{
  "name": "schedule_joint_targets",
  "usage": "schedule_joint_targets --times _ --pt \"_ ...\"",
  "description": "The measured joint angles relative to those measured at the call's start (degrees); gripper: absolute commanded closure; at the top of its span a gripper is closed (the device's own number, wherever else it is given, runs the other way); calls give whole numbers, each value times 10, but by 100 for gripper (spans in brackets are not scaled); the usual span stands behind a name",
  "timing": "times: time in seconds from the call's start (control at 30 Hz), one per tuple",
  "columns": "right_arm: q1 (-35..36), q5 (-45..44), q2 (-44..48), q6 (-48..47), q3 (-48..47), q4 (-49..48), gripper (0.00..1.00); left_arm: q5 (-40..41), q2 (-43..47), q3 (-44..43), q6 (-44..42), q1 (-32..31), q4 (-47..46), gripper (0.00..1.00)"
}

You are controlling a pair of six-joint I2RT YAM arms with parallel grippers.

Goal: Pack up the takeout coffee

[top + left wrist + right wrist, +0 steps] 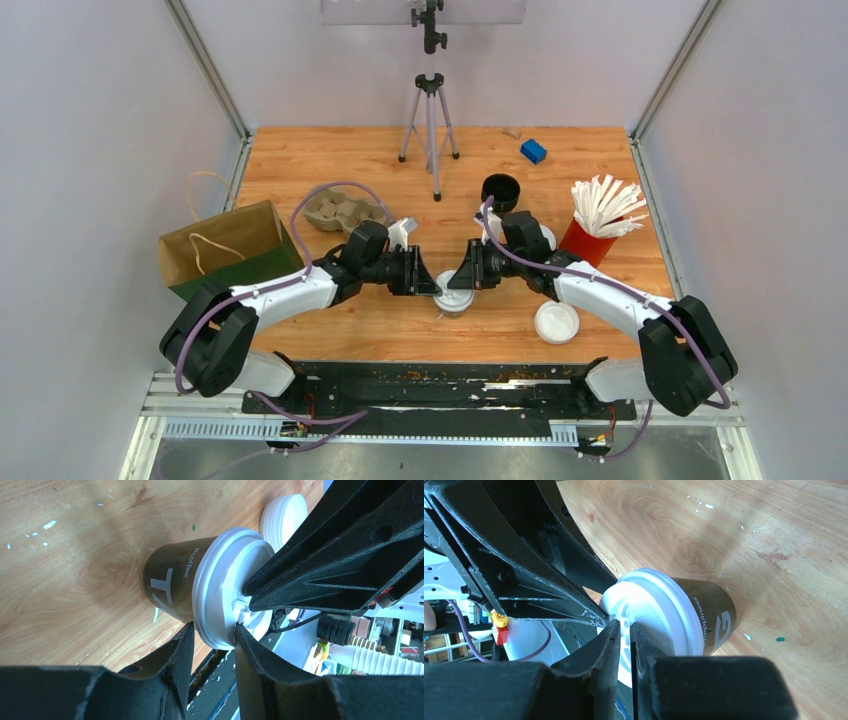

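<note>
Light wooden desk (330,160) between plain white walls, two black-and-white robot arms meeting over its near middle. At the left claw (214,628), jaws part-open and turned on edge, one finger (177,652) under the rim and the other on top of the round white plastic lid (220,575), both touching, pinching the small dark brown paper cup (170,587) by that rim. Opposite, at the right claw (624,627), jaws all but closed, tips against the lid's top; a sliver of white in the slit, no telling whether pinched.

Cup upright on the desk, about midway between left and right edges, nearer the near edge than the far one, white lettering on its side. Toward the near right corner, a loose flat white round lid (556,322). Near the right edge, a red tumbler (585,243) bristling with white paper-wrapped straws. Beyond the right arm, a black stack of lidless cups (500,190). Toward the far right corner, a small blue block (533,151). At the far edge, centre, a grey tripod (431,120). Beyond the left arm, a moulded cardboard cup carrier (335,212), and at the left edge an open brown paper bag (220,245) with a green side.
</note>
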State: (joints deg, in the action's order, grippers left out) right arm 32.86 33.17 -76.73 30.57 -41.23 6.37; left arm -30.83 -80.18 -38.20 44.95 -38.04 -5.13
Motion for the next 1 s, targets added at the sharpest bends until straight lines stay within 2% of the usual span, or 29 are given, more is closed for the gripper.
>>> schedule_joint_targets --times 0.27,0.57,0.63,0.83,1.0 --pt "-1 12 -9 -14 -20 19 79 3 25 35 52 -1 -41 56" --pt "-12 19 -66 -81 -103 87 75 14 28 52 113 -22 -76 57" --pt "-15 19 -72 -92 -114 97 75 17 33 55 121 -26 -76 54" --pt "-16 18 -76 -114 -134 136 74 40 80 56 125 -29 -60 48" --pt "-16 19 -76 -122 -144 160 75 50 89 41 90 -16 -23 44"
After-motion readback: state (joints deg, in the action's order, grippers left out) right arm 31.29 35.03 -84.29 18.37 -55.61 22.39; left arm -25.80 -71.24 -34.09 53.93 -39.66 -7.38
